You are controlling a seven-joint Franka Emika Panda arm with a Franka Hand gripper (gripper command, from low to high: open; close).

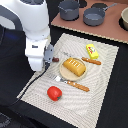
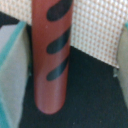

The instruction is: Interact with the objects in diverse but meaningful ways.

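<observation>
Nearest to you in the exterior view lies the tomato [image 1: 54, 93], red, round and glossy, on the striped placemat [image 1: 35, 85] in front of the plate [image 1: 73, 69]. On the plate rests the pastry [image 1: 74, 66], orange-yellow and ridged across its top. A fork [image 1: 76, 85] with an orange handle lies just in front of the plate; a knife [image 1: 91, 61] with a matching handle lies just behind it (its blade is hard to make out). Behind the plate, toward the exterior view's right, sits the small bright yellow block [image 1: 92, 51].

Just beside the plate, on the exterior view's left, your white arm hangs low over the mat, and the gripper [image 1: 51, 59] has a short dark-brown end, the sausage [image 1: 56, 59], showing at its tip. Only the wrist view gives the detail: the sausage [image 2: 52, 55] is a reddish-brown rod with dark slanted stripes and a rounded end, seen between the fingers [image 2: 12, 70], which are out at the frame's edges; they are not pressing on it.

Farthest from the plate, two grey pots [image 1: 69, 9] stand on a brown board [image 1: 112, 31].
</observation>
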